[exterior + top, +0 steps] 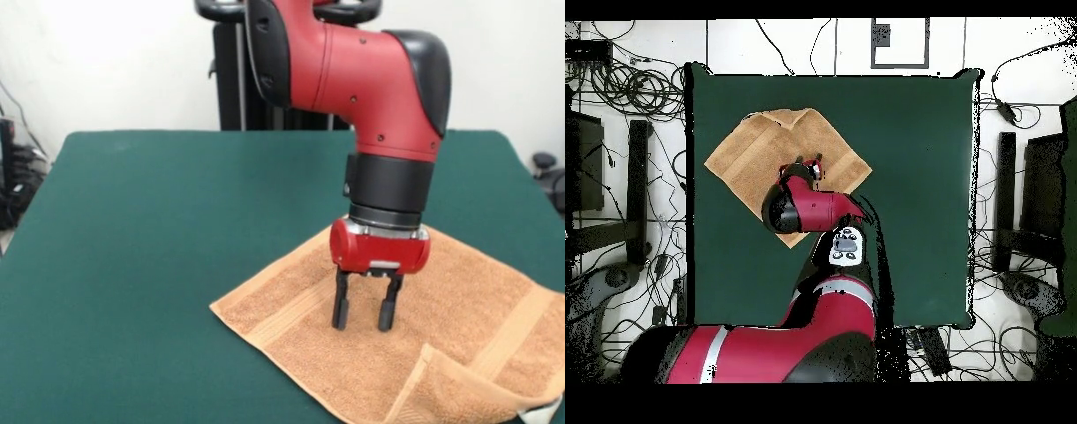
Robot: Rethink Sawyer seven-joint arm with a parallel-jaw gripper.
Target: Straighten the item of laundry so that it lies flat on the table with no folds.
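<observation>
Item: orange-tan terry towel (459,309), lying on the dark green counter (159,247), set diagonally, toward the front view's lower right; in the overhead view the towel (750,155) sits in the counter's (915,200) upper left part; woven stripe bands visible near two ends; most of the cloth flat; one corner at the front view's lower edge folded over onto the towel, a bit of white showing at the fold's outer edge. End effector (363,311): red body, two black fingers (340,305) pointing down, parted with a clear gap between them, nothing held; tips at or just above the towel's middle, contact not certain. Arm: red and black, coming down from above.
</observation>
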